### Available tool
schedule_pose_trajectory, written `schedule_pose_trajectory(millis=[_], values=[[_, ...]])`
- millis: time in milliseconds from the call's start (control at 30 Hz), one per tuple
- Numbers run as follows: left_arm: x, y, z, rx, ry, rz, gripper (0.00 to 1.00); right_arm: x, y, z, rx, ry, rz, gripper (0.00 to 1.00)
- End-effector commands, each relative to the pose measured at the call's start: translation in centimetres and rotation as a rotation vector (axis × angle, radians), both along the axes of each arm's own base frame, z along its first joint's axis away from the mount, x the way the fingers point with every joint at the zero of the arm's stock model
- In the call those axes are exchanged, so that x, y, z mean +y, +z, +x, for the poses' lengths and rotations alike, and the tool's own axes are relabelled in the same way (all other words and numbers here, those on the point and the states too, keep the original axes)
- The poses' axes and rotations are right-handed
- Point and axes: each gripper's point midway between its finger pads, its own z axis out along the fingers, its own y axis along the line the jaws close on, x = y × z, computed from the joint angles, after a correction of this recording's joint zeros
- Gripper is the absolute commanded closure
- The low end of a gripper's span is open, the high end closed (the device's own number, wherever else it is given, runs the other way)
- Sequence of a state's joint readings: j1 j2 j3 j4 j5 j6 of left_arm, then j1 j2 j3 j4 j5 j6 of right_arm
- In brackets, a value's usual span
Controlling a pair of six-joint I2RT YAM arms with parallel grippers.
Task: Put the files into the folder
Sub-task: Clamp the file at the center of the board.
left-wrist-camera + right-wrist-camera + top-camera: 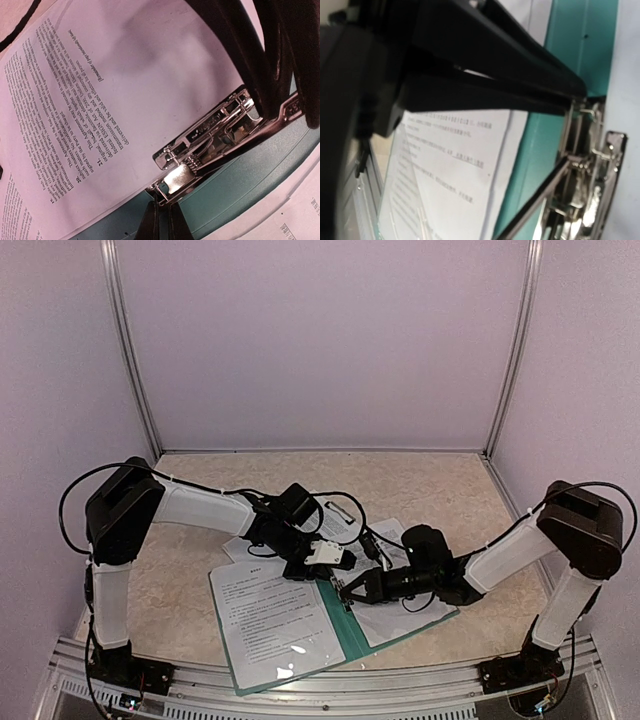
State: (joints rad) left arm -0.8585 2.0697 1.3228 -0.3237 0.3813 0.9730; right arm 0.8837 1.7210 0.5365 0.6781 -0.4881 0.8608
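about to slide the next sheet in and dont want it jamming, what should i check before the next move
1. Folder open flat on the table: ok.
2. Right gripper at the metal clip: ok, its tips reach it.
3. Clip lifted clear of the paper: cannot tell.
4. Top sheet edge seated under the clip: cannot tell.
5. All files in: not ok, loose sheets lie beyond the folder.
6. Left gripper clear of the right one: cannot tell, both crowd the spine.
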Motion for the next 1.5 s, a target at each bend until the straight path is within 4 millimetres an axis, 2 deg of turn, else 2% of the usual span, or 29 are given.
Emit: schedule_pose_trajectory(millis=[0,267,1100,1467], values=[[2.8,-4.5,-2.3,0.104,0.021,0.161,1.00,-1.4,-2.3,-0.9,0.011,-0.007,-0.102,0.93],[2.8,-4.5,-2.4,0.106,0.018,0.159,1.00,-2.1,-3.7,-1.4,0.021,-0.006,-0.150,1.00],[2.7,-4.6,-2.6,0.108,0.011,0.162,1.00,-3.2,-7.3,-2.7,0.065,-0.004,-0.249,1.00],[2.6,-4.7,-2.8,0.115,0.008,0.163,1.00,-3.7,-8.3,-2.4,0.045,-0.001,-0.311,1.00]])
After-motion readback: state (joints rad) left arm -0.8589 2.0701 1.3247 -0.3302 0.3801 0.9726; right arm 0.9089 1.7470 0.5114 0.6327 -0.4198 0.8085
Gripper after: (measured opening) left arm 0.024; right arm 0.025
